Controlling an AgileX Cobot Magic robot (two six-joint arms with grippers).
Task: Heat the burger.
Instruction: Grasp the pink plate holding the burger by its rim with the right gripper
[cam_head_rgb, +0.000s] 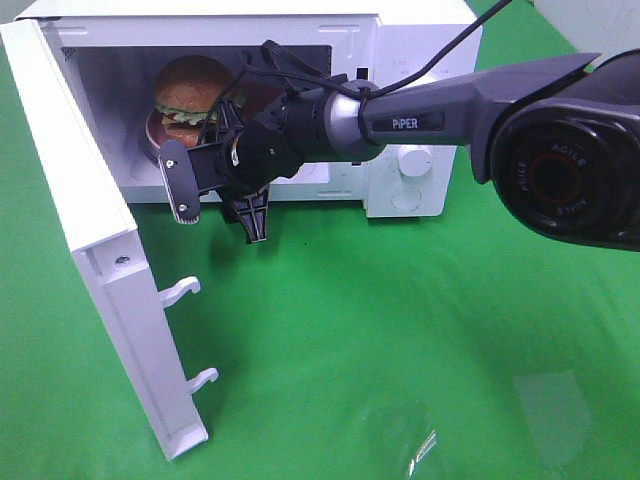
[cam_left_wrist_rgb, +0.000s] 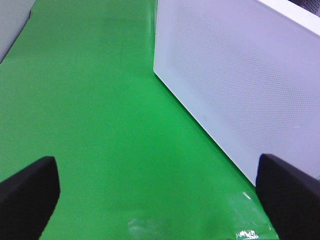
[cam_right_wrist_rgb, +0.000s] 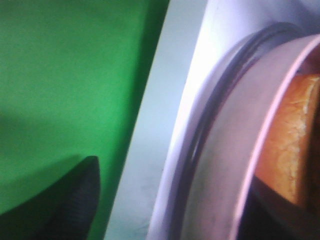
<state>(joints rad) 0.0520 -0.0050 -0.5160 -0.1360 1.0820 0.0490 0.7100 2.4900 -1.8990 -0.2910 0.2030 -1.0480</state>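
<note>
Right jaws (apart) clear of burger

Our right arm wears a dark grey moulded shell lettered "PiPER" in white, a silver cylindrical collar, a round black joint cap ringed orange, a thin black cable, and black fingers, one carrying a grey screwed plate; our left fingers are blunt matte black.

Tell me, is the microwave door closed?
No, the door stands wide open, with the burger visible inside the microwave.
</note>
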